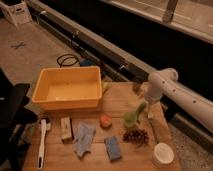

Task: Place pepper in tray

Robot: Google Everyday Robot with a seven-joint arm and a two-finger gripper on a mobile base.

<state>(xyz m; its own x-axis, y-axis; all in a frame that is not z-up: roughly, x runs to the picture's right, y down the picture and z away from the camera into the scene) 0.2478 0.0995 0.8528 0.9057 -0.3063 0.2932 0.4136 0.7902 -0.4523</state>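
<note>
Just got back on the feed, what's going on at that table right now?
The robot's one arm reaches in from the right, and its end effector is open, poised right at the upper end of the green pepper. The pepper lies on the wooden table next to a small green cup and does not look gripped. The yellow tray sits to the left, well apart from it, so the pepper is not yet in the tray.

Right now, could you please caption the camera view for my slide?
Open gripper beside the green pepper and green cup; yellow tray sits across the wooden table.
</note>
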